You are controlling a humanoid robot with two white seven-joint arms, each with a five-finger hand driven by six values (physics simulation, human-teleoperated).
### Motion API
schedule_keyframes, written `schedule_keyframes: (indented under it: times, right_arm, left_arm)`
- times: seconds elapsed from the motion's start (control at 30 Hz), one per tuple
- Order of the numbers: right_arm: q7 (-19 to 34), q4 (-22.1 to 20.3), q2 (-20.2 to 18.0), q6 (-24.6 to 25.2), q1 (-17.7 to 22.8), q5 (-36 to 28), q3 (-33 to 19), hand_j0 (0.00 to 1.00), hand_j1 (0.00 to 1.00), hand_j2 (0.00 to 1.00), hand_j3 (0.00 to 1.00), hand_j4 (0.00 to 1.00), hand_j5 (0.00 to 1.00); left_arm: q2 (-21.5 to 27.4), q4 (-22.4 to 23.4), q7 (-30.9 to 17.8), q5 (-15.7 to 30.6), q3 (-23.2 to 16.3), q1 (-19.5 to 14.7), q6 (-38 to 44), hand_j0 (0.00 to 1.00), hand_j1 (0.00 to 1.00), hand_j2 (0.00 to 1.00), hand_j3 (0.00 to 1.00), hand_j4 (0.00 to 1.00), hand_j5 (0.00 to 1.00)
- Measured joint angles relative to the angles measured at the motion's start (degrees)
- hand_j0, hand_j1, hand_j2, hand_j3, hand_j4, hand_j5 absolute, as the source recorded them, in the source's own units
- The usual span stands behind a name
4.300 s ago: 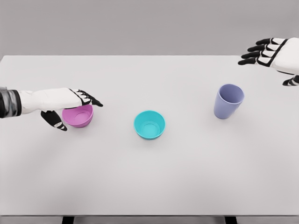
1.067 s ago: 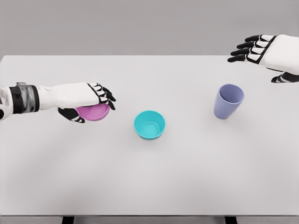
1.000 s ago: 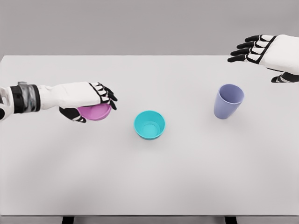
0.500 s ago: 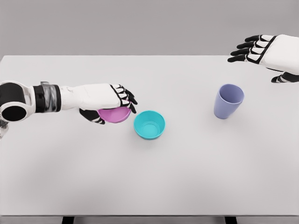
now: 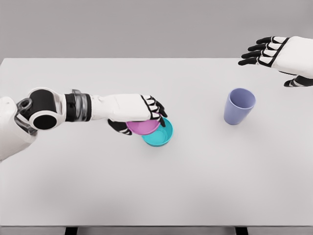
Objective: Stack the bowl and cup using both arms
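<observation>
Head view, stacking in progress. My left hand is closed around the pink bowl, fingers draped over its far rim and the thumb hooked under the near side, and holds it over the left part of the teal bowl, which sits on the white table near the middle. Whether the pink bowl already touches the teal rim I cannot tell — the two overlap in this view. The lavender cup stands upright on the table to the right, well apart from both bowls. My right hand hovers above the far right edge, beyond the cup, fingers spread and holding nothing.

Handling, as I judge it: both bowls and the cup look like thin, rigid plastic ware — light, stiff, smooth-walled and therefore inclined to slip in a loose pinch or skate on the tabletop if nudged. They do not look fragile. The rim-and-underside hold on the pink bowl suits it, since it leaves the base free to seat inside the teal one. For the cup, I would take it around the upper wall with fingers opposed to the thumb, because its taper narrows toward the base.

Markings: no brand, label or writing is visible on any item
</observation>
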Motion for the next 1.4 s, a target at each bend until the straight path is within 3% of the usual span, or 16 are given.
schedule_keyframes:
  times: [0.4, 0.9, 1.07, 1.4]
  right_arm:
    - [0.0, 0.0, 0.0, 0.0, 0.0, 0.0, -0.17, 1.0, 1.0, 1.0, 1.0, 1.0, 1.0]
    - [0.0, -0.02, -0.11, 0.0, 0.09, 0.0, -0.31, 1.0, 1.0, 1.0, 1.0, 1.0, 1.0]
    - [0.0, 0.0, -0.04, 0.0, 0.09, 0.0, -0.36, 1.0, 1.0, 1.0, 1.0, 1.0, 1.0]
    - [0.0, 0.0, 0.0, 0.0, 0.0, 0.0, 0.02, 1.0, 1.0, 1.0, 1.0, 1.0, 1.0]
  left_arm:
    - [-4.86, 3.66, 0.01, -3.24, -1.77, -0.26, 0.06, 0.75, 0.75, 0.75, 0.75, 0.75, 0.75]
    - [-5.74, 4.41, 0.05, -3.67, -2.28, -0.09, -0.04, 0.79, 0.79, 0.79, 0.79, 0.79, 0.79]
    - [-5.64, 4.33, -0.02, -3.55, -2.26, -0.09, 0.0, 1.0, 1.0, 1.0, 1.0, 1.0, 1.0]
    - [-5.52, 4.04, -0.11, -3.4, -2.19, -0.18, -0.04, 1.0, 1.0, 1.0, 1.0, 1.0, 1.0]
